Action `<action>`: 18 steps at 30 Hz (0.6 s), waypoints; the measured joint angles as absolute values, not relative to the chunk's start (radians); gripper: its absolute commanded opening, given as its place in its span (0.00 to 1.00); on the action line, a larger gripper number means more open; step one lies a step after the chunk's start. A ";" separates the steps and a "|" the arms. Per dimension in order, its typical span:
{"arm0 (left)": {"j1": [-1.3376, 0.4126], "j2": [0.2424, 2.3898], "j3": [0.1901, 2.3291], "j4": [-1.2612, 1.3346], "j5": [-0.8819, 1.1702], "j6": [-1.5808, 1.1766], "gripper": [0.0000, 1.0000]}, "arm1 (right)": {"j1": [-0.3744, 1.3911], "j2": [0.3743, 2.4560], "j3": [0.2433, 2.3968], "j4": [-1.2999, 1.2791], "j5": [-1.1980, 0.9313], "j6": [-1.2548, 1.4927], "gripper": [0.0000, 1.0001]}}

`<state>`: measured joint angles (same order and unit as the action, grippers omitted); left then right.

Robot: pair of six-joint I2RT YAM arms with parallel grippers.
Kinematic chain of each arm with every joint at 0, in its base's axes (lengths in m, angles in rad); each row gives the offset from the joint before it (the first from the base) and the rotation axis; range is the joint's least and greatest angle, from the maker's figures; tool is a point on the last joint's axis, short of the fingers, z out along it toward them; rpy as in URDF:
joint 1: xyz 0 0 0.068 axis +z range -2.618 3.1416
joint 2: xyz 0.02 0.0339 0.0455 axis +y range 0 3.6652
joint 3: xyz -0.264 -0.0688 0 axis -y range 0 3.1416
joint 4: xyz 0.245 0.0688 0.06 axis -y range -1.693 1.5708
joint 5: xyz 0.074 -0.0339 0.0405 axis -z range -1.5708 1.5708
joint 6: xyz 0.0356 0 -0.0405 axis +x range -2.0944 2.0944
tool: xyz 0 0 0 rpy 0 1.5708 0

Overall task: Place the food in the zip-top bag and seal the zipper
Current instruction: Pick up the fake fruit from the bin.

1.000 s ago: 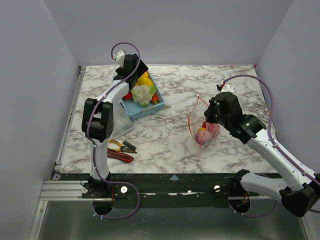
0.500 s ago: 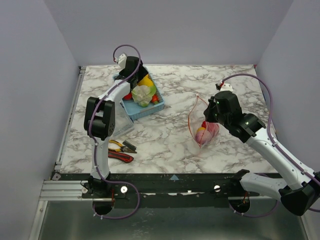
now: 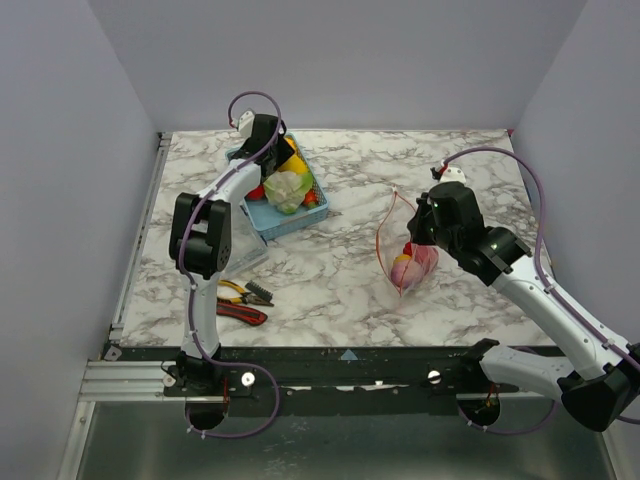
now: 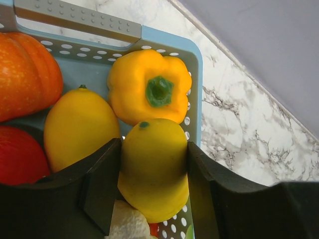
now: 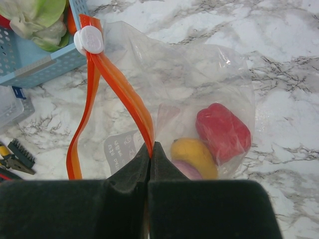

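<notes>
Marble-patterned counter (image 3: 340, 280) carries everything we see. At its far left stands the blue basket (image 4: 197, 64), and the left claw (image 4: 152, 167) reaches down into it. Its two dark fingers (image 4: 99, 189) sit half-spread, pressed against either side of a lemon-shaped yellow fruit (image 4: 152, 169), which fills the gap between them. Just beyond that fruit lies a yellow pepper (image 4: 149, 89) with a green stem. To its left we see a second yellow fruit (image 4: 79, 127), an orange pumpkin (image 4: 27, 74) and a red piece (image 4: 17, 159) at the frame's edge. From above, a pale green cabbage (image 3: 286, 188) sits in the near part of the basket. Right of the counter's middle, well apart from the basket, the zip-top bag (image 5: 199, 74) lies with its mouth agape. The right claw (image 5: 150, 149) is pinched fully together on the orange-red zipper (image 5: 122, 92), about midway along one side of the open mouth. Inside the bag rest a red toy (image 5: 224, 132), a yellow-orange toy (image 5: 194, 157) and a purple one (image 5: 180, 170), partly hidden. Near the left arm's base lie pliers (image 3: 245, 292) and a red-handled tool (image 3: 240, 313).
</notes>
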<state>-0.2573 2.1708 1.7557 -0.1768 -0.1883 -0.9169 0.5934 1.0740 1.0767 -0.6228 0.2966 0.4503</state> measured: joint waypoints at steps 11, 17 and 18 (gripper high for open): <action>-0.246 2.076 1.755 -0.237 -0.190 -0.890 0.04 | 0.593 1.064 1.078 -0.623 0.297 0.444 0.00; -0.230 1.867 1.755 -0.241 -0.198 -0.831 0.00 | 0.593 1.076 1.089 -0.631 0.270 0.456 0.00; -0.228 1.829 1.753 -0.240 -0.197 -0.822 0.00 | 0.593 1.084 1.097 -0.633 0.261 0.463 0.00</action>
<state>-0.2283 1.8290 1.7527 -0.2401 -0.1974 -0.8223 0.5934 1.0840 1.0969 -0.6331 0.2611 0.4629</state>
